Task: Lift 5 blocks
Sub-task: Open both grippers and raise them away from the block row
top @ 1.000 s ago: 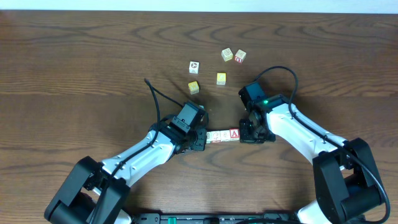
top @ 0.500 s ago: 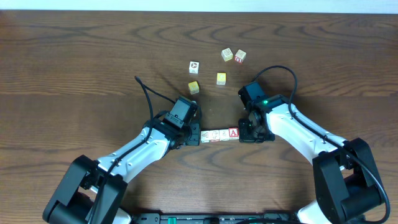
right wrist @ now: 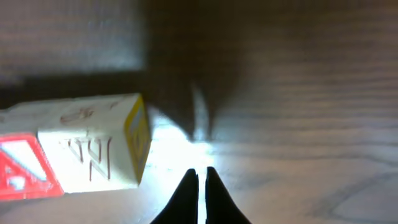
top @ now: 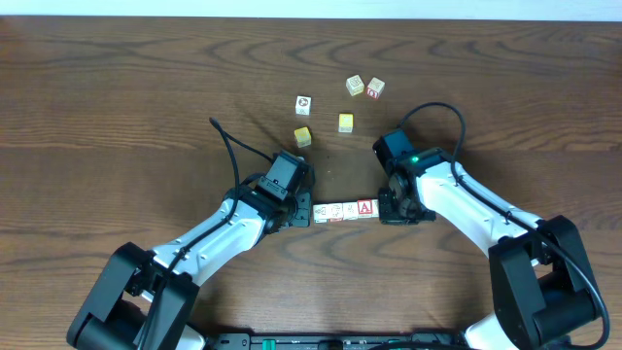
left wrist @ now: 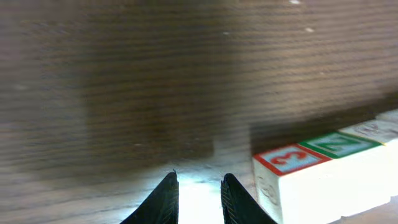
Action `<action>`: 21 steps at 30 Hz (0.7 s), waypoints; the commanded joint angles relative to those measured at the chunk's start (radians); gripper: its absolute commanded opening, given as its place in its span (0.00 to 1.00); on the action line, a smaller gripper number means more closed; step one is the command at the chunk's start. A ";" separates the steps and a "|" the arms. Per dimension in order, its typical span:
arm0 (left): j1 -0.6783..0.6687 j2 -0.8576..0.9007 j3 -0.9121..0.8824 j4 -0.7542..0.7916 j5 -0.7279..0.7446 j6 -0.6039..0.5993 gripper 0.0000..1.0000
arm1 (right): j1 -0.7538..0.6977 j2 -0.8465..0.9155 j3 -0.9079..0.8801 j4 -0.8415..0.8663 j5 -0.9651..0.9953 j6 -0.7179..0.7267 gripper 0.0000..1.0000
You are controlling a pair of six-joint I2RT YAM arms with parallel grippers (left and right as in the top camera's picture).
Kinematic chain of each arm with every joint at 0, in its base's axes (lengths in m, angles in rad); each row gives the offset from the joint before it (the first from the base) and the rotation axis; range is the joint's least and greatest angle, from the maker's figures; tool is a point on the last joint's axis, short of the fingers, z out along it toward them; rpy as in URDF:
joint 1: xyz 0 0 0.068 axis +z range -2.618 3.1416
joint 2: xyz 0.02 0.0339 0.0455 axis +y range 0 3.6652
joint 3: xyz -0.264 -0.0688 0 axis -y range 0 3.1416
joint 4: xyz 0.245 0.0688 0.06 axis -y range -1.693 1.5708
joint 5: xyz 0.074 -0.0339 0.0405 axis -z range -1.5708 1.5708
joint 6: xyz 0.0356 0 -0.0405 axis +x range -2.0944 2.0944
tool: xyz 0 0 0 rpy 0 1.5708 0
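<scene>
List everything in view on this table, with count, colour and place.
row of alphabet blocks: about four, end to end, whitish with a red A face second from its right end, between the two grippers
loose whitish blocks: three, pale with small marks, far side of the table, two of them close together
yellow blocks: two, yellow, between the row and the whitish ones
table: one, dark brown wood
cables: two, black, one looping off each arm
arms: two, white and black, reaching in from the near edge
left gripper: black, fingers slightly apart, empty, at the row's left end
right gripper: black, fingers together, beside the row's right end
</scene>
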 commanded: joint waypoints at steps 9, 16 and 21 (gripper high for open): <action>0.171 -0.192 0.172 0.000 -0.259 0.201 0.25 | -0.186 -0.009 0.090 0.272 0.105 -0.101 0.15; 0.366 -0.508 0.222 -0.021 -0.259 0.260 0.39 | -0.320 -0.013 0.179 0.478 0.154 -0.257 0.54; 0.471 -0.694 0.222 -0.093 -0.259 0.261 0.56 | -0.379 -0.013 0.179 0.598 0.154 -0.286 0.99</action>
